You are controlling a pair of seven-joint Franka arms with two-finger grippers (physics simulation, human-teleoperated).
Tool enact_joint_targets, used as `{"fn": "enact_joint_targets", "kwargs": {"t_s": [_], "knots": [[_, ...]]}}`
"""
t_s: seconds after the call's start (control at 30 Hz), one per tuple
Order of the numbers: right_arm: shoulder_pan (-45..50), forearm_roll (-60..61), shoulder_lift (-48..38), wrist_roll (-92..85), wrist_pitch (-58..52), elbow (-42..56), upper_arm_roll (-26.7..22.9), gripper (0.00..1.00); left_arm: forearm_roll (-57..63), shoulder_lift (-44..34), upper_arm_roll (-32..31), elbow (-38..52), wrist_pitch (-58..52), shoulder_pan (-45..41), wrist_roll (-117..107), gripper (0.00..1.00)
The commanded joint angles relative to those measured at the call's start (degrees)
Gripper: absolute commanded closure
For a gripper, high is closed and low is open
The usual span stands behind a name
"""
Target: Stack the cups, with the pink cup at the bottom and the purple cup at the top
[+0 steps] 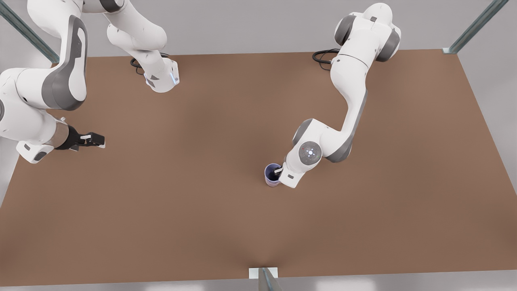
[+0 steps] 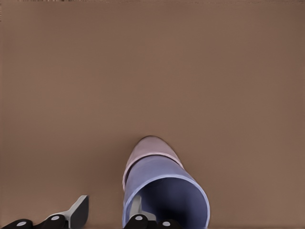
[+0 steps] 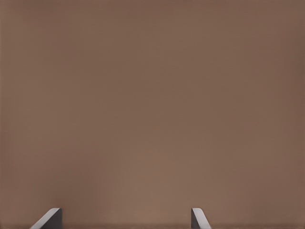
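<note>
The purple cup sits nested inside the pink cup, standing right of the table's middle in the front view. In the left wrist view the purple cup shows its dark inside, and the pink cup sticks out beneath it. My left gripper is at the stack's rim and open: one finger reaches inside the purple cup, the other finger stands well clear outside its wall. My right gripper waits open at the front view's left, over bare table.
The brown table spreads wide around the stack. Both arm bases stand at the far edge with black cables. A metal post is at the near edge.
</note>
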Motion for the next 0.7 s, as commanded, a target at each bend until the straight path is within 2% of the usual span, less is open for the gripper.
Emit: {"fn": "enact_joint_targets", "kwargs": {"t_s": [0.0,0.17,0.2,0.23,0.33,0.4,0.43,0.53,0.6,0.63,0.67], "knots": [[-0.17,0.04,-0.08,-0.12,-0.14,0.03,0.01,0.00,0.00,-0.16,0.01,0.03,0.00,0.02,-0.34,0.43],[-0.17,0.04,0.10,-0.12,-0.14,0.12,0.01,0.00,-0.08,-0.43,-0.08,0.12,-0.18,0.11,-0.34,0.41],[-0.17,0.04,0.10,-0.12,-0.14,0.12,0.01,0.00,-0.08,-0.52,-0.08,0.12,-0.18,0.11,-0.25,0.07],[-0.17,0.04,0.10,-0.12,-0.14,0.12,0.01,0.00,-0.08,-0.69,-0.08,0.21,-0.62,0.02,-0.43,0.00],[-0.26,0.04,0.10,-0.12,-0.14,0.12,0.01,0.00,-0.17,-1.22,0.01,0.38,-1.32,0.02,-0.43,0.00],[-0.17,0.04,0.10,-0.21,-0.14,0.12,0.01,0.00,0.36,-3.86,1.06,1.44,-9.48,0.19,0.63,0.00],[-0.26,0.04,0.10,-0.21,-0.14,0.12,0.01,0.00,0.27,-4.82,0.97,3.37,-13.61,3.26,3.25,0.00],[-0.26,0.04,0.10,-0.21,-0.14,0.12,0.01,0.00,5.28,-12.99,1.06,3.46,-24.61,18.03,32.25,0.00],[-0.26,0.04,0.10,-0.21,-0.14,0.12,0.01,0.00,11.07,-16.59,4.40,3.46,-26.98,20.41,46.31,0.00],[-0.35,0.04,0.10,-0.21,-0.14,0.12,0.01,0.00,11.43,-19.14,4.66,1.71,-26.28,20.41,46.07,0.00],[-0.26,0.04,0.10,-0.21,-0.14,0.12,0.01,0.00,12.84,-25.20,4.58,-6.02,-21.29,20.41,45.63,0.00]]}}
